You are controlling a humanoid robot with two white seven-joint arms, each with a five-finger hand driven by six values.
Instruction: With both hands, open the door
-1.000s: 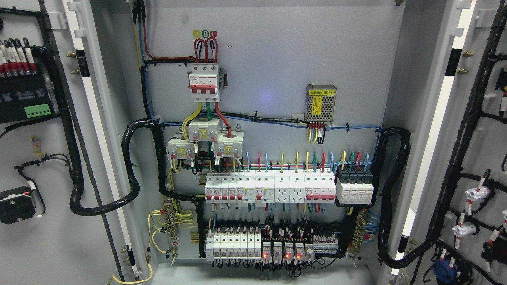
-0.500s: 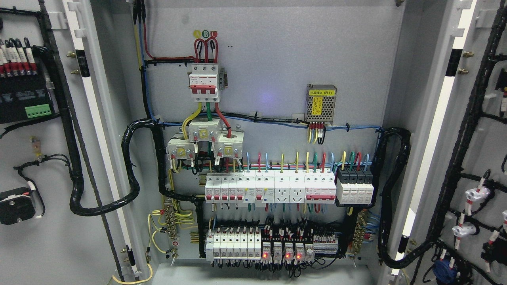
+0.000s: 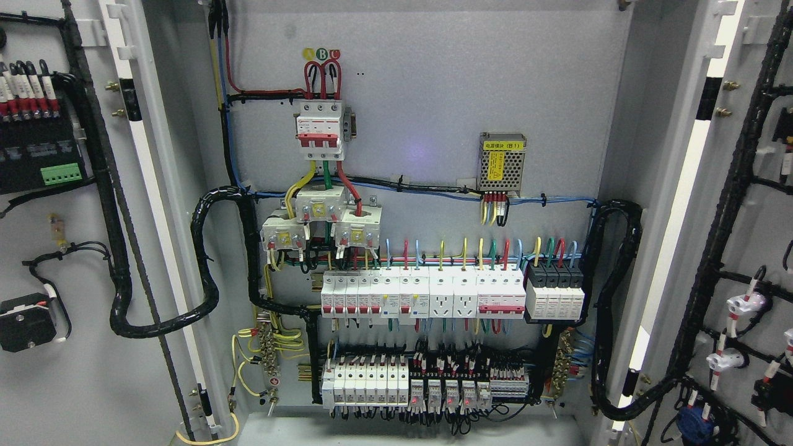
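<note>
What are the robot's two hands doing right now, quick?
Left hand: not in view, cannot be told.
Right hand: not in view, cannot be told.

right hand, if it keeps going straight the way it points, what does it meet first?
Can't say: neither hand is in the head view, so no heading to extend. Both doors, left door and right door, stand open, exposing the breaker rows in the cabinet.

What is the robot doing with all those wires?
Nothing is being touched right now, and no robot hand shows in the picture. Both doors of the electrical cabinet already stand swung wide: the left door and the right door. Between them you can see rows of white breakers and black cable bundles.
</note>
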